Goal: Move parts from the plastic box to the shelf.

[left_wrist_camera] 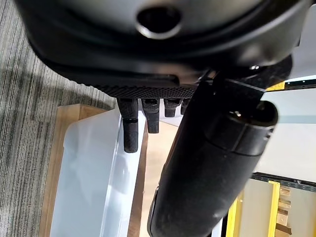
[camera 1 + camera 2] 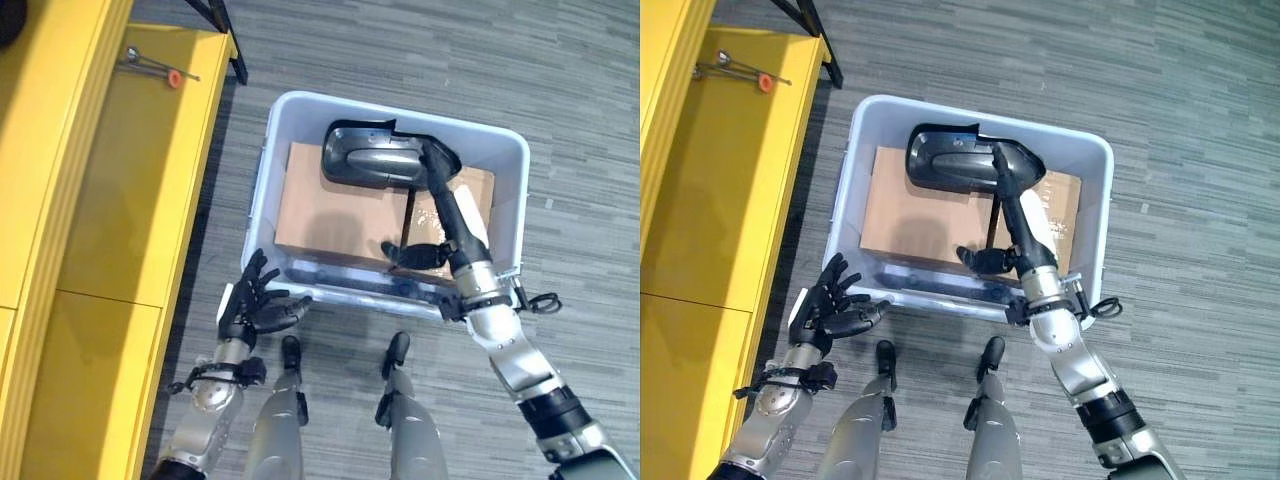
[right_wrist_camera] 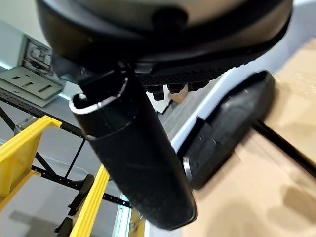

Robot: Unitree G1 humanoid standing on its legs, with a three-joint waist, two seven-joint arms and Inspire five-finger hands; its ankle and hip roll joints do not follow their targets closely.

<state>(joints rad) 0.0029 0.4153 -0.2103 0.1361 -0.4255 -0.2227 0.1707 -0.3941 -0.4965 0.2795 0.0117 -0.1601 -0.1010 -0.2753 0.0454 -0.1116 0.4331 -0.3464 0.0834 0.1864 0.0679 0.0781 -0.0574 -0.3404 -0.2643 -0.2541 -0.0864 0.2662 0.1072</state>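
A white plastic box (image 2: pixel 500 135) stands on the floor in front of me, its bottom lined with cardboard (image 2: pixel 330 215). On the cardboard at the far side lies a dark grey car mirror housing (image 2: pixel 370 160). My right hand (image 2: pixel 464 218) reaches into the box, open, its straight fingertips (image 2: pixel 438 165) at the mirror's right end and the thumb standing out toward the left. The right wrist view shows the mirror (image 3: pixel 232 128) just past that hand. Outside the box's near left corner my left hand (image 2: pixel 256 306) hovers open with spread fingers, holding nothing.
A yellow shelf (image 2: pixel 120 200) runs along the left side, close to the box. A thin metal tool with a red tip (image 2: pixel 160 68) lies on its far end. A black stand leg (image 2: pixel 225 30) rests on the grey carpet beyond the shelf.
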